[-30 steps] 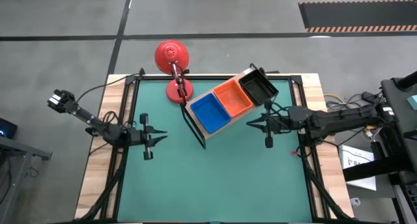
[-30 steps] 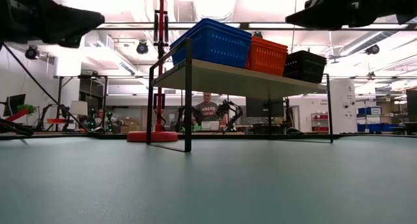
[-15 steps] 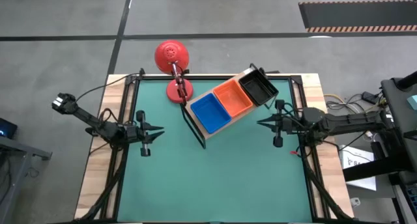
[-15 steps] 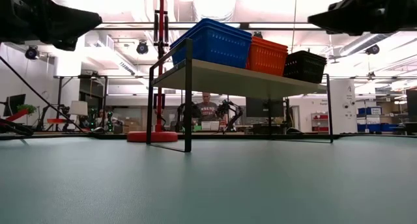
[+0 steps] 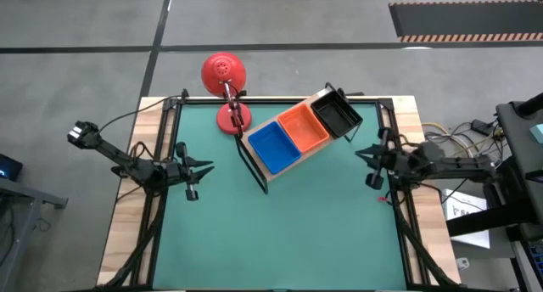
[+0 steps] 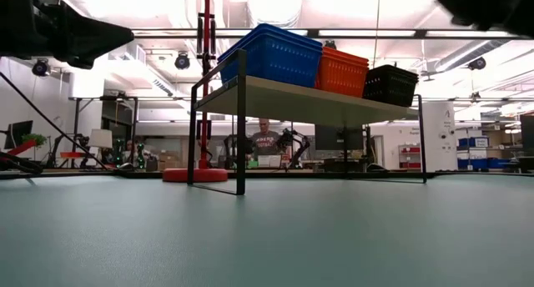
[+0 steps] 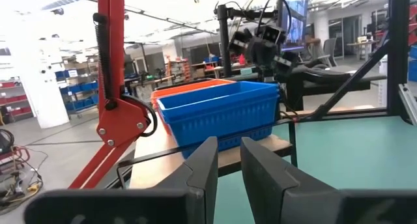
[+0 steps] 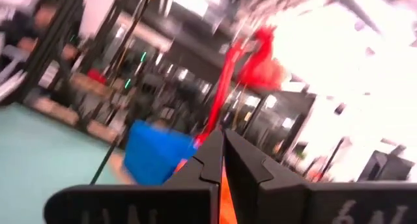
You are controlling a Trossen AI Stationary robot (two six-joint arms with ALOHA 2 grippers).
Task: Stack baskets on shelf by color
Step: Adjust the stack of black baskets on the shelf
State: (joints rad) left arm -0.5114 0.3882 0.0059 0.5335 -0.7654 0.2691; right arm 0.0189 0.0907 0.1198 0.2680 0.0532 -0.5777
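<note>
The shelf (image 6: 309, 101), a light wooden board on a thin black wire frame, stands slantwise at the table's far middle. Side by side on its board sit a blue stack of baskets (image 5: 273, 148), an orange stack (image 5: 305, 126) and a black stack (image 5: 337, 115). My left gripper (image 5: 209, 165) hovers level over the table's left side, pointing at the shelf. It is slightly open and holds nothing (image 7: 229, 149). My right gripper (image 5: 359, 154) hovers near the table's right edge, pointing toward the shelf. Its fingers are shut together and hold nothing (image 8: 223, 136).
A red desk lamp (image 5: 223, 71) stands on its round base (image 5: 233, 118) by the shelf's left end. The green mat (image 5: 280, 233) covers the table between and in front of the arms. A person (image 6: 265, 143) sits in the room behind.
My right gripper has drawn back from beside the shelf toward the table's right edge, staying shut. The baskets and the shelf have not moved.
</note>
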